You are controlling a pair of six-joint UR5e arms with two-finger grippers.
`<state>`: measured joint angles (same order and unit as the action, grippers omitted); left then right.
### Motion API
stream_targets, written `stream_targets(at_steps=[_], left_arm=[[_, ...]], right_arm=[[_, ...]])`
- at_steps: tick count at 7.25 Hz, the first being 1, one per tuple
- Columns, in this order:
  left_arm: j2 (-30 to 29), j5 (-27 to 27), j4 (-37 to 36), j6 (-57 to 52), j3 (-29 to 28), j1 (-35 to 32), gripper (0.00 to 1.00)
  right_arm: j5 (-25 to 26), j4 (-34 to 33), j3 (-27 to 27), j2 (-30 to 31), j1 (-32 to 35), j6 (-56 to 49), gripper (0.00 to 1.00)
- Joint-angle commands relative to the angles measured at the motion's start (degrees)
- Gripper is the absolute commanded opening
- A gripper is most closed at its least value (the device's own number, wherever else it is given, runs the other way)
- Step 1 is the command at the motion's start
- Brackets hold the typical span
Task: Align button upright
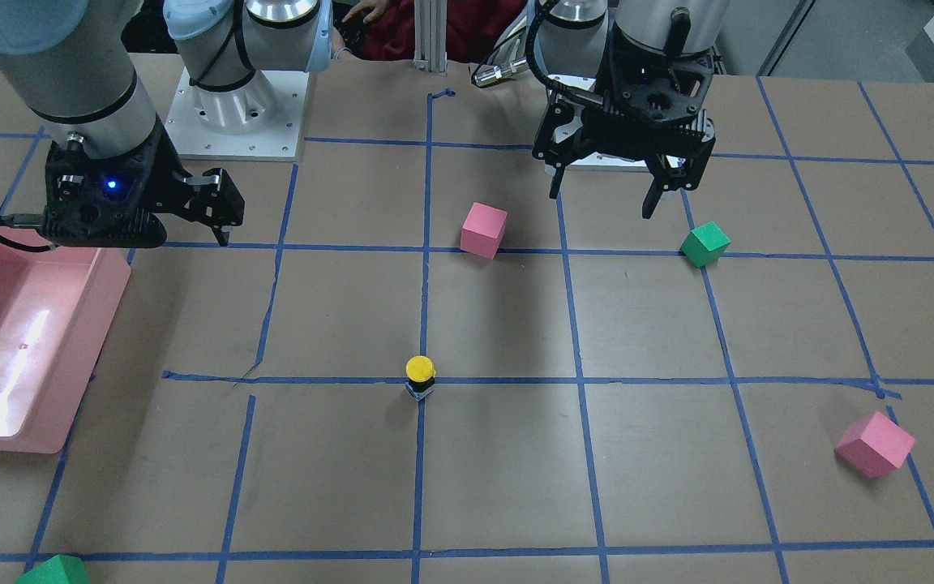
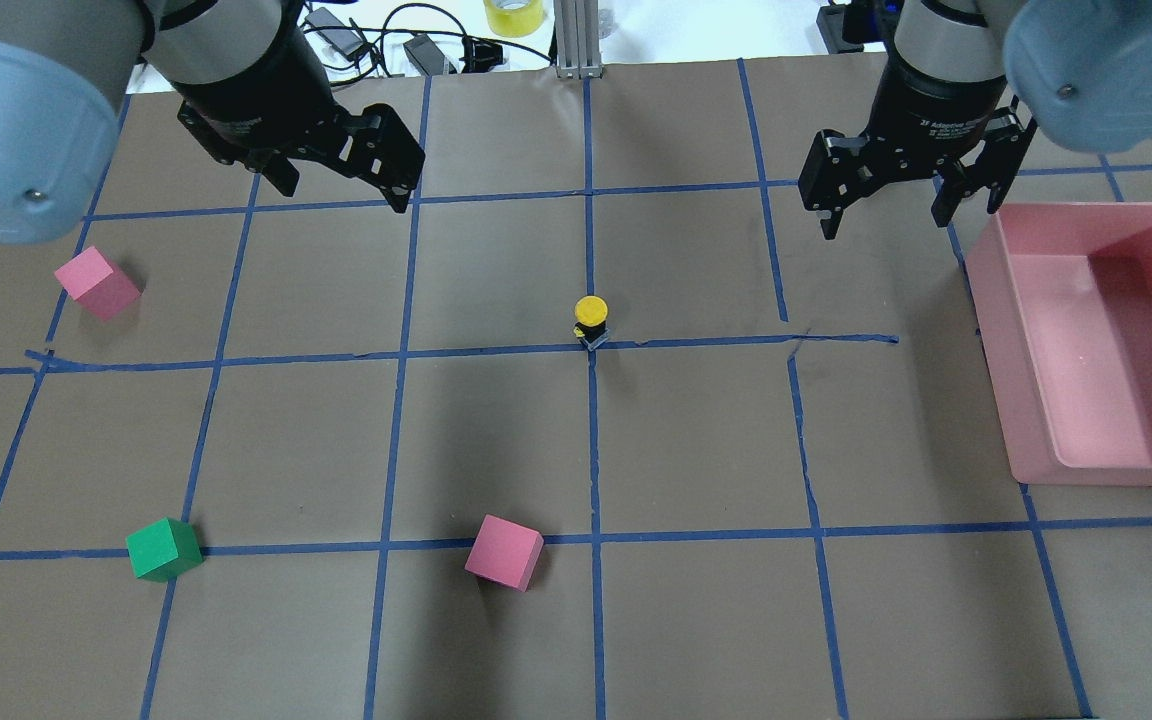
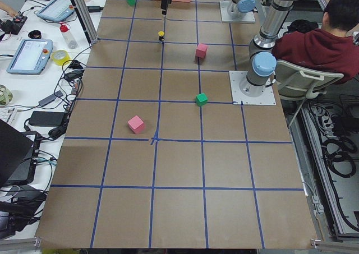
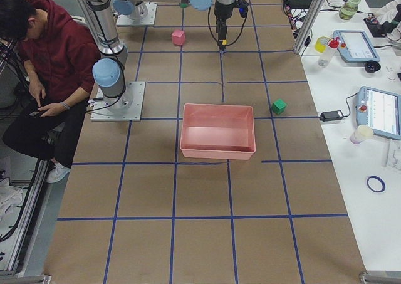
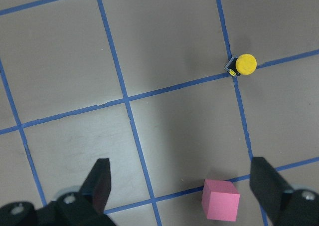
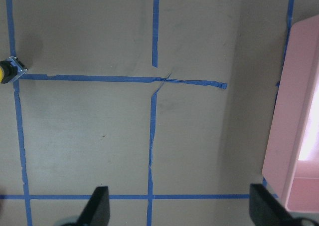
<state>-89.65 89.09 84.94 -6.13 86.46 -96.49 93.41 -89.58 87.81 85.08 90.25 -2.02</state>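
Note:
The button point(image 1: 420, 377) stands cap up on a blue tape crossing near the table's middle, its yellow cap above the black body and pale base. It also shows in the overhead view point(image 2: 590, 320), the left wrist view point(image 5: 244, 65) and at the left edge of the right wrist view point(image 6: 7, 71). My left gripper point(image 2: 341, 190) is open and empty, raised well above the table and away from the button point(image 1: 601, 199). My right gripper point(image 2: 881, 222) is open and empty, raised beside the pink tray point(image 2: 996, 330).
A pink cube point(image 2: 503, 552) lies on the robot's side of the button. Another pink cube point(image 2: 96, 283) and a green cube point(image 2: 164, 549) lie at the left. A further green cube point(image 4: 279, 106) lies beyond the tray. A seated person point(image 4: 44, 52) is behind the robot.

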Motion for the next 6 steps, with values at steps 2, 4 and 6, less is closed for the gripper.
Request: stream_targets(at_steps=[2, 4, 6], left_arm=[[1.84, 2.31, 5.82, 6.78, -0.59, 0.77, 1.0], [1.93, 2.14, 5.76, 9.37, -0.33, 0.69, 1.0], [2.2, 1.36, 5.85, 8.85, -0.41, 0.86, 1.0]], right_arm=[[0.02, -1.91, 0.17, -0.52, -0.25, -0.17, 1.0], [-0.16, -2.17, -0.09, 0.0, 0.18, -0.09, 1.0], [-2.94, -2.0, -0.27, 0.35, 0.19, -0.09, 1.0]])
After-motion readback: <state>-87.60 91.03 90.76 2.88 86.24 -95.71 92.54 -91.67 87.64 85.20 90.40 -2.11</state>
